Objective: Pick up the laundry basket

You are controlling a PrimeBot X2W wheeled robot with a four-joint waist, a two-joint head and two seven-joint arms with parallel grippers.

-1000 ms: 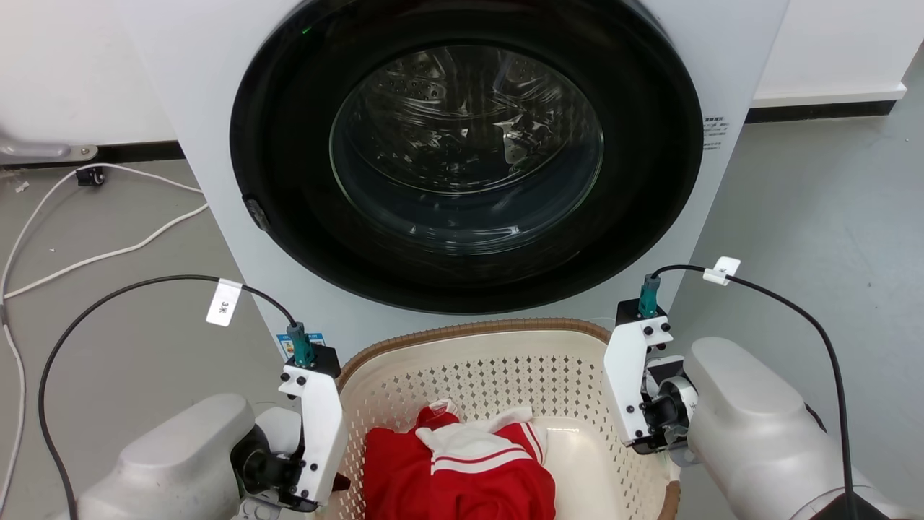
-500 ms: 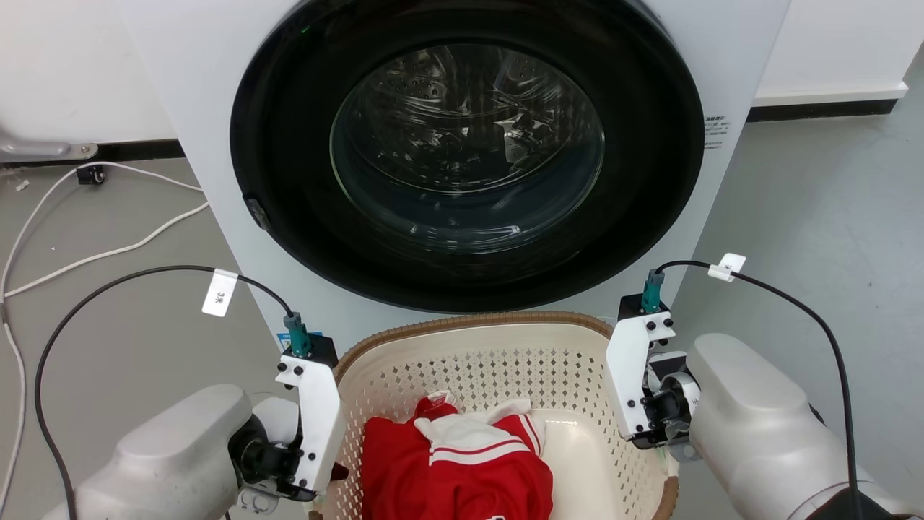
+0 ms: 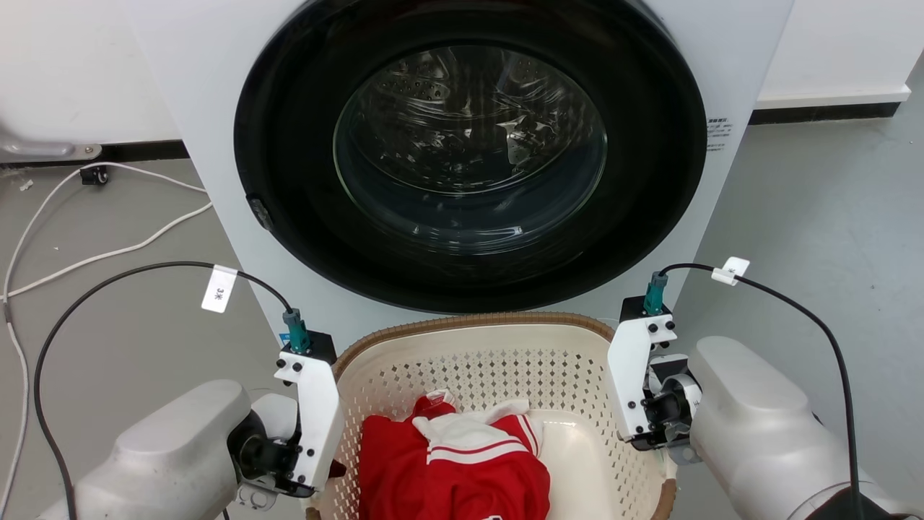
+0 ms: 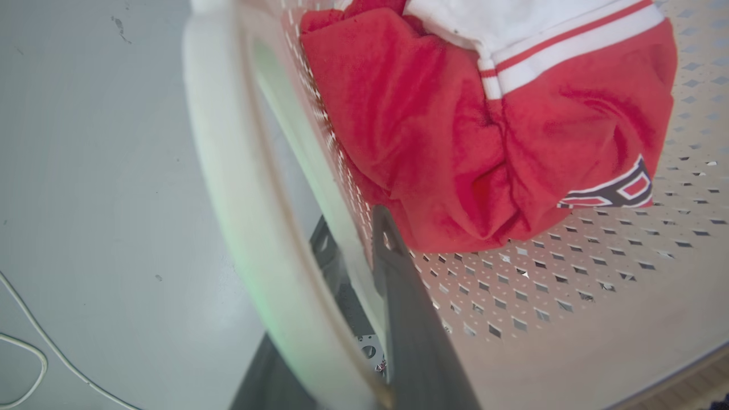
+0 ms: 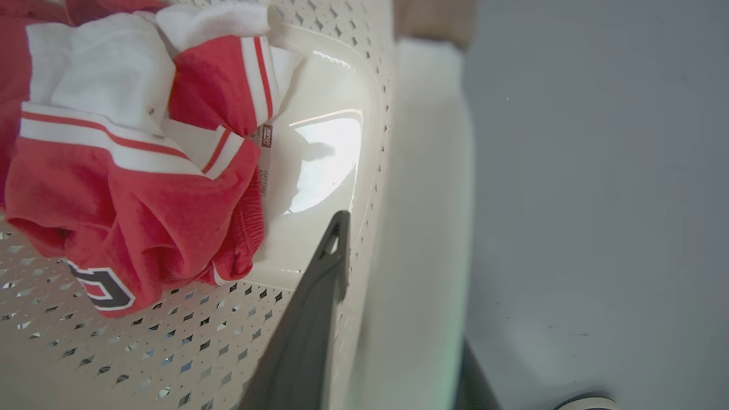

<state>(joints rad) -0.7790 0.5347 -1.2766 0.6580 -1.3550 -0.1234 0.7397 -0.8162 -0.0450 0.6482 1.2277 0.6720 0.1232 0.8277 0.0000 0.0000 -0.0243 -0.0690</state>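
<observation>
The basket (image 3: 469, 321) lies lengthwise between the left pincer (image 4: 353, 239) and right pincer (image 5: 398, 273), each clamped on its nearer end.

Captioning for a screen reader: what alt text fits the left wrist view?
The left pincer grips one side of the laundry basket, one dark finger inside the perforated wall, the other outside by the white handle. A red-and-white garment lies inside.

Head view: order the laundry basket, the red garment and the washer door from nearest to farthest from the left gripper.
1. laundry basket: its left wall sits within the left gripper.
2. red garment: inside the basket, just right of that gripper.
3. washer door: ahead, beyond the basket's far rim.
</observation>
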